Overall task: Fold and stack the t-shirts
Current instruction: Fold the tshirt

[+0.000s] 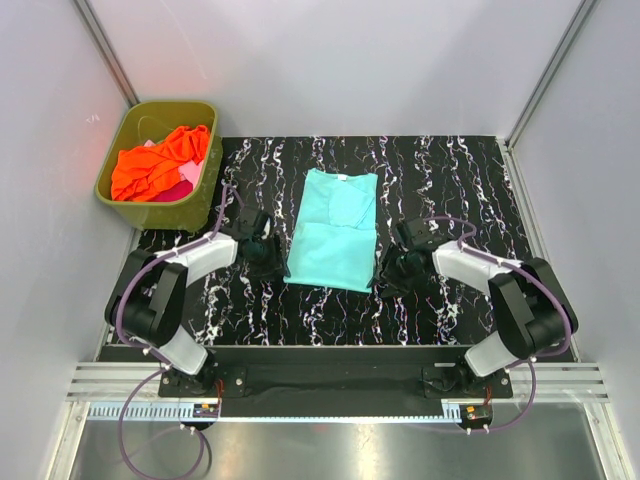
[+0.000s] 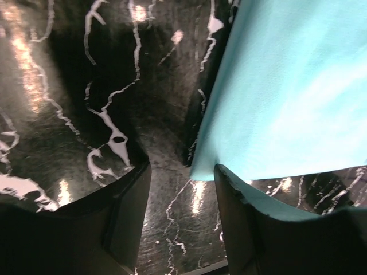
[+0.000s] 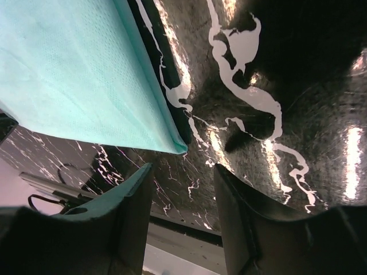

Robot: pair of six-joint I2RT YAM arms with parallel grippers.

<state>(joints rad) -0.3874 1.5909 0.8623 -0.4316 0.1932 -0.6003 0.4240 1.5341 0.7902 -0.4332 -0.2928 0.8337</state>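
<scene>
Top external view: teal t-shirt (image 1: pixel 333 230) lies flat mid-table (image 1: pixel 460 180) on the black marbled top, folded in to a narrow oblong, collar at the far end, hem toward the arms. Left gripper (image 1: pixel 265 250) is low over the table just beside the shirt's near-left corner. Right gripper (image 1: pixel 400 268) is low just beside the near-right corner. Neither is on the cloth from this angle. Olive-green tub (image 1: pixel 205 190) sits at the far-left corner of the table, well apart from the teal shirt. Inside it is an orange t-shirt (image 1: pixel 160 160), bunched on top, with a pink t-shirt (image 1: pixel 187 174) partly showing under it, both unfolded. Left wrist view: fingers (image 2: pixel 126 217) are spread apart, with table and a corner of the teal shirt between them and nothing gripped. The teal corner lies between the fingertips, beside the right-hand one in the picture; can't tell whether it touches. Right wrist view: fingers (image 3: pixel 246 229) are also parted with only table in the gap and hold nothing. The shirt's folded corner sits just ahead of the fingertips, nearer the left-hand one in the picture, and not between them. The cloth edge shows stacked layers at that corner.
</scene>
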